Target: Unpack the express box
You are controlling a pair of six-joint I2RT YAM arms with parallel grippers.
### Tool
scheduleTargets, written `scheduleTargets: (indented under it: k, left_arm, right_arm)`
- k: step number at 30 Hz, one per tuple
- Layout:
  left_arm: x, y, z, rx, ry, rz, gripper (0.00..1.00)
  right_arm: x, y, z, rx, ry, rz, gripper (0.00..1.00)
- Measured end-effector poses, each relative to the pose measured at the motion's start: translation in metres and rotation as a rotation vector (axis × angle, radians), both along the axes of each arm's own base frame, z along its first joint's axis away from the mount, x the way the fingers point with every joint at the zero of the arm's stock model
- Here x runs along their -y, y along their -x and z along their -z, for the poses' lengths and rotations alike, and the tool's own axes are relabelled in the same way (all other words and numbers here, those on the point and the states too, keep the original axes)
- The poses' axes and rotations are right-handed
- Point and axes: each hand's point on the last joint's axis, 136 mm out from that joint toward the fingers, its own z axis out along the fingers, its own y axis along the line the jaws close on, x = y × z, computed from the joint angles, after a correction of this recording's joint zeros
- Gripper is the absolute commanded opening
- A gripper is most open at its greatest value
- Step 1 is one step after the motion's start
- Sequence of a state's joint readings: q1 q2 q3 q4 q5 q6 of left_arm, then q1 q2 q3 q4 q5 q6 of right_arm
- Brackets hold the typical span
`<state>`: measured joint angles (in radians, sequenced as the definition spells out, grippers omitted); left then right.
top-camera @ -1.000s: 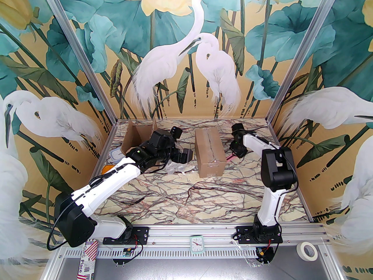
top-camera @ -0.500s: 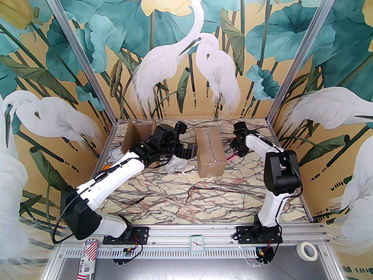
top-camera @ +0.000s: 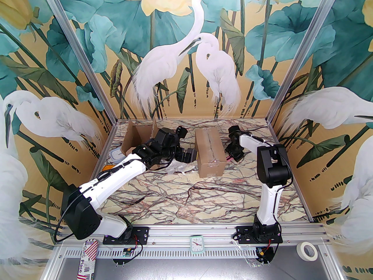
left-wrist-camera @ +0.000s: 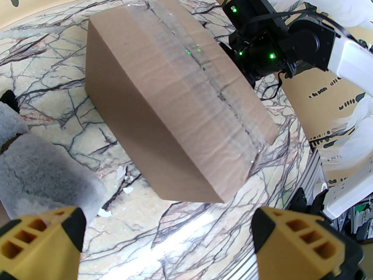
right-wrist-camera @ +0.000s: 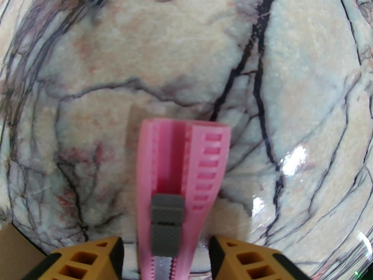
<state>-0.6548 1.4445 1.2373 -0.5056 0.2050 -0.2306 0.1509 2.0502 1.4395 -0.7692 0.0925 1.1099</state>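
Right wrist: right gripper (right-wrist-camera: 164,243), jaws apart astride a pink cutter (right-wrist-camera: 180,168) lying on the bench (right-wrist-camera: 189,54), small gaps each side. Left wrist: left gripper (left-wrist-camera: 169,217), jaws wide, empty, near the taped box (left-wrist-camera: 174,98), shut on the bench between both grippers.

I see the marble-patterned table (top-camera: 204,197) with a sealed cardboard box (top-camera: 210,152) standing toward its far middle, clear tape running along the top seam. A pink box cutter (right-wrist-camera: 186,162) lies flat on the marble just to the right of it. Crumpled clear wrapping (top-camera: 176,168) lies near the box's left side. Farther left stands an open carton (top-camera: 137,136), with a lidded tub (top-camera: 116,155) and something orange (top-camera: 107,168) by the left wall.
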Motion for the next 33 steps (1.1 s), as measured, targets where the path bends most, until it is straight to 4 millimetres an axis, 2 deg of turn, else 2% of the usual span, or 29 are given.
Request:
scheduleTargets:
  k: [2, 4, 5, 15, 19, 22, 24, 28, 31, 33]
  left_arm:
    - [-0.003, 0.002, 0.006, -0.004, -0.016, 0.001, 1.0]
    - [-0.004, 0.002, 0.009, -0.003, -0.026, 0.002, 1.0]
    - [-0.005, 0.002, 0.009, 0.0, -0.03, 0.002, 1.0]
    - [-0.008, 0.005, 0.0, 0.03, -0.033, 0.015, 1.0]
    - [-0.005, 0.008, -0.007, 0.025, -0.018, 0.032, 0.99]
    - [0.004, 0.008, -0.028, 0.045, 0.019, 0.059, 0.99]
    - [0.016, 0.008, -0.044, 0.064, 0.05, 0.088, 0.99]
    - [0.051, 0.01, -0.075, 0.096, 0.109, 0.17, 0.99]
    - [0.079, 0.007, -0.085, 0.097, 0.137, 0.227, 0.99]
    - [0.098, 0.004, -0.084, 0.087, 0.147, 0.259, 0.98]
  right_arm:
    - [0.002, 0.002, 0.001, -0.012, 0.011, 0.003, 0.41]
    - [0.003, 0.004, 0.001, -0.021, 0.02, 0.006, 0.29]
    - [0.003, 0.005, 0.001, -0.024, 0.022, 0.007, 0.27]
    - [0.008, 0.003, -0.003, -0.001, 0.06, -0.005, 0.23]
    - [0.017, 0.011, -0.018, 0.028, 0.098, -0.013, 0.22]
    - [0.027, 0.015, -0.049, 0.101, 0.124, -0.016, 0.22]
    - [0.031, 0.015, -0.078, 0.18, 0.139, -0.019, 0.23]
    - [0.037, 0.014, -0.147, 0.383, 0.157, -0.029, 0.23]
    - [0.036, 0.02, -0.193, 0.52, 0.16, -0.053, 0.24]
    - [0.033, 0.023, -0.218, 0.59, 0.156, -0.079, 0.24]
